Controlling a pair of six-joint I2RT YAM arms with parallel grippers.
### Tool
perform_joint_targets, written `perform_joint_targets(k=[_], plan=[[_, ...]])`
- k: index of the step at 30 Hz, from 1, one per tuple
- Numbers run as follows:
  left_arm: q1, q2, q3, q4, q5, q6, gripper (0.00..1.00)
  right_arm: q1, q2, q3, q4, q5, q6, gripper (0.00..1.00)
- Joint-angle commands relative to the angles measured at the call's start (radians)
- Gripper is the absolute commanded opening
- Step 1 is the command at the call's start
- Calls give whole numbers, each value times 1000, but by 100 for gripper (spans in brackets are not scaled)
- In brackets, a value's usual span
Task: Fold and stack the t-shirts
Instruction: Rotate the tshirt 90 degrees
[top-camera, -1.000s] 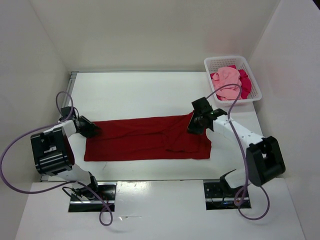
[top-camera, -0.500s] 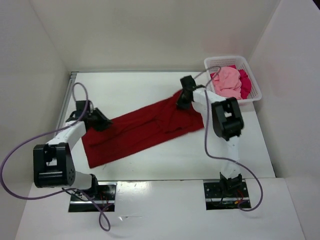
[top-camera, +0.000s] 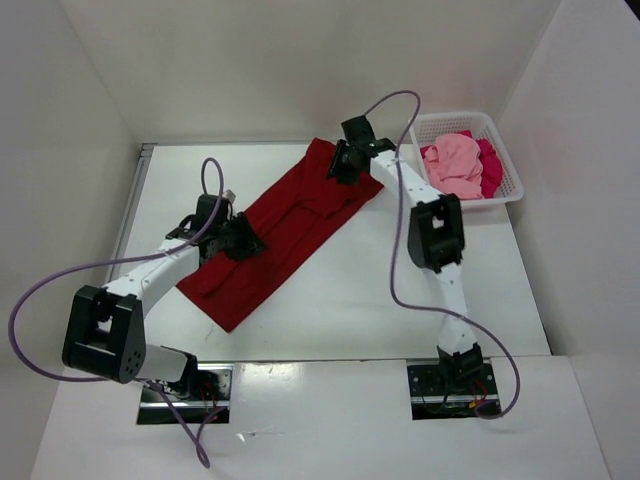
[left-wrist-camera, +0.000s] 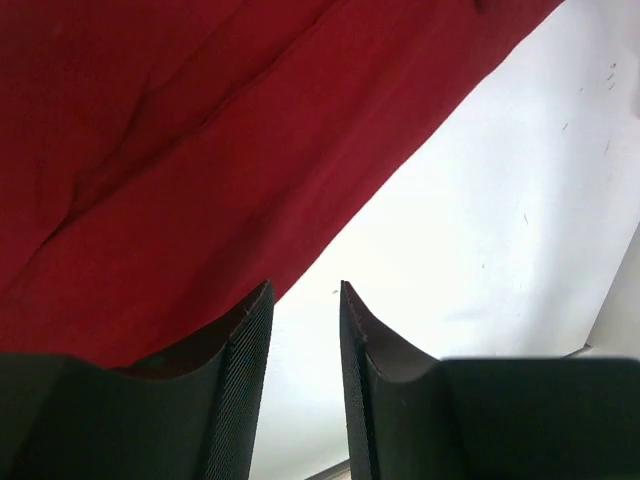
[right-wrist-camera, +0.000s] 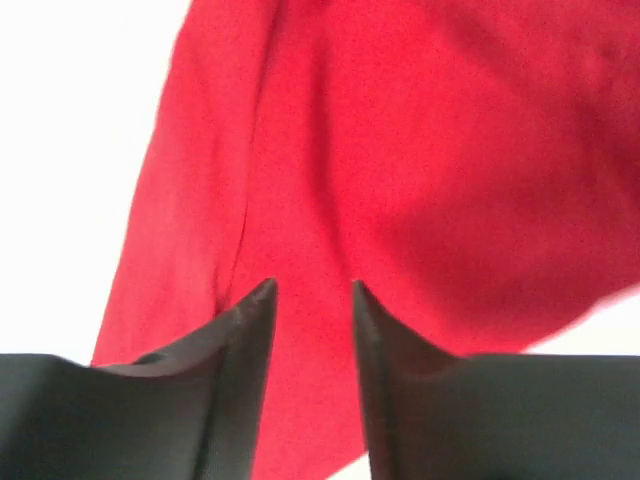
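Dark red shirt (top-camera: 285, 225) lies diagonal on table (top-camera: 400, 270), near-left to far-centre. Left gripper (left-wrist-camera: 305, 288) at its left edge, jaws slightly apart, bare table in the gap. Right gripper (right-wrist-camera: 312, 285) over far end, jaws apart. Pink shirt (top-camera: 452, 165) and magenta shirt (top-camera: 490, 165) in basket (top-camera: 505, 192).

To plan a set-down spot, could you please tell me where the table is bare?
Bare between the dark red shirt and the right arm, on the near side of the basket, and in the far-left corner. Crowded along the shirt and at the basket.
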Motion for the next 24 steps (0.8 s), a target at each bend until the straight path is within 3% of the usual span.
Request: perform_joint_targets(k=[1, 2, 3, 4, 5, 7, 8, 13, 24], plan=[[-9, 51, 73, 11, 12, -3, 38, 14, -420, -314, 160, -53, -42, 47], [0, 61, 84, 11, 12, 12, 37, 4, -531, -492, 219, -67, -42, 49], [17, 71, 104, 11, 12, 12, 36, 4, -569, -566, 230, -67, -42, 49], [34, 83, 104, 20, 12, 28, 32, 4, -598, -633, 243, -67, -42, 31], [75, 83, 104, 20, 12, 46, 30, -22, -635, -751, 269, -67, -33, 21], [115, 83, 113, 11, 12, 80, 25, -53, -646, -859, 299, -102, -24, 4], [134, 83, 113, 2, 12, 92, 23, -68, -658, -879, 318, -102, -24, 2], [234, 58, 113, -30, 12, 134, 17, -130, -542, -810, 312, -56, -62, 0], [234, -107, -3, -69, 87, 114, 18, -139, -197, -475, 243, 10, -72, 0]])
